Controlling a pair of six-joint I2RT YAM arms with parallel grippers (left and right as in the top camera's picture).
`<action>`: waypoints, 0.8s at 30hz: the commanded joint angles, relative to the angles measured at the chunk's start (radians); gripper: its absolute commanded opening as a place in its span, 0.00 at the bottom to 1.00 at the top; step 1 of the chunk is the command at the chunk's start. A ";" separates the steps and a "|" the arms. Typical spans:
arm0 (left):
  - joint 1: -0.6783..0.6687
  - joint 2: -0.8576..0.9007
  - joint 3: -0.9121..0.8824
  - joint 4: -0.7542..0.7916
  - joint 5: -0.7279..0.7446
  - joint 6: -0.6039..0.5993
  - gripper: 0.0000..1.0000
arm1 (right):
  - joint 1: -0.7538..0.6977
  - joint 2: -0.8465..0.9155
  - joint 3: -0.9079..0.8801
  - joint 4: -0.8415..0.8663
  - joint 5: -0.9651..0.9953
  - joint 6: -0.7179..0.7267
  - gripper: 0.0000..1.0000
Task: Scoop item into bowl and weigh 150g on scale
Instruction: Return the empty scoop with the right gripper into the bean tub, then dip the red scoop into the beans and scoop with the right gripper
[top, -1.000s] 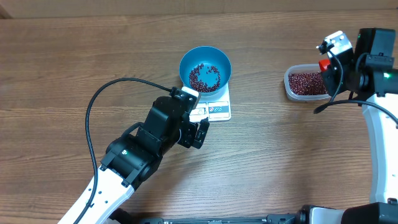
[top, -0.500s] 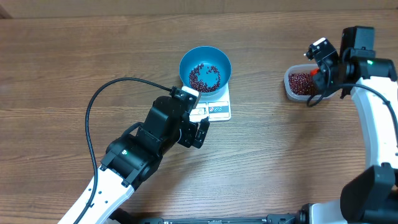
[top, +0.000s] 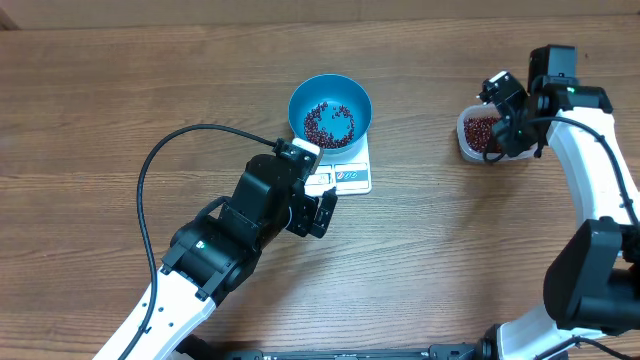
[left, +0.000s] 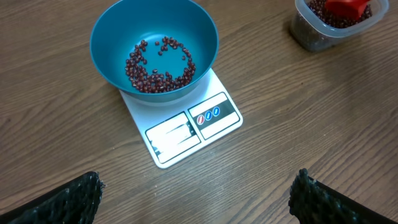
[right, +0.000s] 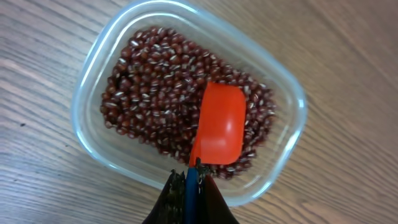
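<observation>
The blue bowl (top: 308, 93) (left: 112, 34) stands on the white scale (top: 352, 179) (left: 186, 127) and holds a thin ring of dark red beans (top: 328, 125) (left: 158, 70). My left gripper (top: 318, 211) (left: 198, 182) hovers just in front of the scale, open, with only bare wood between its fingers. At the right, my right gripper (top: 503, 124) (right: 191, 177) is shut on the blue handle of a red scoop (right: 219, 124) (left: 347, 7). The scoop's bowl rests face down on the heap of beans (right: 155, 93) inside a clear plastic tub (top: 464, 135) (right: 87, 115).
A black cable (top: 150, 170) loops over the table left of my left arm. Bare wood lies between the scale and the tub.
My right arm has swung left and down over the tub, bringing the scoop onto the beans. My left arm, the bowl and the scale have not moved.
</observation>
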 joint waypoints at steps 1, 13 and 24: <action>0.004 -0.003 -0.009 0.007 0.002 0.019 0.99 | -0.003 0.022 0.023 -0.016 -0.016 0.070 0.04; 0.004 -0.003 -0.009 0.006 0.002 0.019 0.99 | -0.018 0.023 -0.037 0.003 -0.199 0.252 0.04; 0.004 -0.003 -0.009 0.007 0.002 0.019 1.00 | -0.086 0.023 -0.036 0.018 -0.389 0.315 0.04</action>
